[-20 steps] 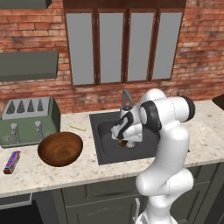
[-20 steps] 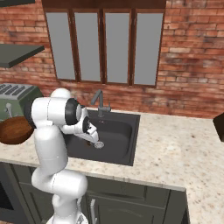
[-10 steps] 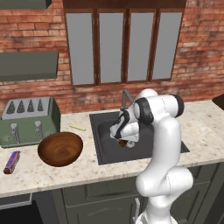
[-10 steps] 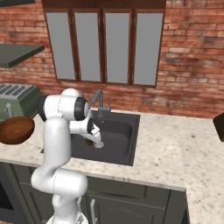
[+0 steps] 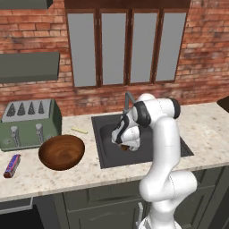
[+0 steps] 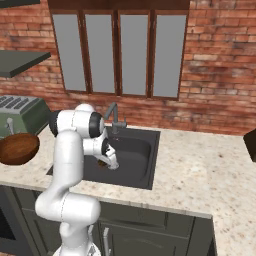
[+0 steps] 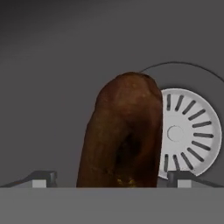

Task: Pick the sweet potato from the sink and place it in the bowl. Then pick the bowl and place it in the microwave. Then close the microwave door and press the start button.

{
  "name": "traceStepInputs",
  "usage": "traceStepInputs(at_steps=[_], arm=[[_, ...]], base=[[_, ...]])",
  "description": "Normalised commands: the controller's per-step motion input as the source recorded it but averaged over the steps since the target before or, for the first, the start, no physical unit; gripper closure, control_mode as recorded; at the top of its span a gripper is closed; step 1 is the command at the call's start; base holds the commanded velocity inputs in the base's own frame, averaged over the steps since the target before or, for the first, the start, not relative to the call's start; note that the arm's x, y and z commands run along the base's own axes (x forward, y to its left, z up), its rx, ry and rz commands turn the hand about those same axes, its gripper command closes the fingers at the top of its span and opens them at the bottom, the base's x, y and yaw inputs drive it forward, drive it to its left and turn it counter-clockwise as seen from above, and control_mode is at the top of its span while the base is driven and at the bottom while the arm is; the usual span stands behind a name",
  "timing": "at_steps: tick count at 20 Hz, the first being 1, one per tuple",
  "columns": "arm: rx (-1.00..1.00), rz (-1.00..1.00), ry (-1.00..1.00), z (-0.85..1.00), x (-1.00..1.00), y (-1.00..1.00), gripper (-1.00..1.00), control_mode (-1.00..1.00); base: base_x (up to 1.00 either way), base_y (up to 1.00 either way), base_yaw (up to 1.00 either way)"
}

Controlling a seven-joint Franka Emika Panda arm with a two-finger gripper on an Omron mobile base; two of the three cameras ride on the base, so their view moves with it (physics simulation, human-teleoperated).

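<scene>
The dark brown sweet potato lies on the floor of the dark grey sink, just left of the round silver drain. My gripper is down in the basin, open, with one fingertip on each side of the sweet potato and a gap to either one. From the base the gripper hangs low over the brown lump. The reddish-brown wooden bowl sits empty on the counter left of the sink. The microwave and its door are out of view.
A green-grey toaster stands behind the bowl, and a wrapped candy bar lies near the counter's front left. The angular faucet rises behind the basin, close to my arm. Speckled counter stretches to the right of the sink.
The arm has leaned further left and the hand has dropped deeper into the sink toward the sweet potato. The jaws have stayed open.
</scene>
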Motion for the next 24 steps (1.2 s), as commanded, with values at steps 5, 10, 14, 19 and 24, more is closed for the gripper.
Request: traceStepInputs(at_steps=[5,10,14,19,24], arm=[[0.01,0.00,0.00,-0.03,-0.02,0.00,1.00,-1.00],[0.01,0.00,-0.11,0.13,-0.49,0.00,1.00,-1.00],[0.00,0.00,-0.10,0.56,-0.86,0.00,1.00,-1.00],[0.00,0.00,-0.05,0.84,-0.97,0.00,1.00,-1.00],[0.00,0.00,-0.05,1.00,-0.64,0.01,1.00,-1.00]], base=[[0.00,0.00,0.00],[0.00,0.00,0.00],[0.00,0.00,0.00],[0.00,0.00,0.00],[0.00,0.00,0.00]])
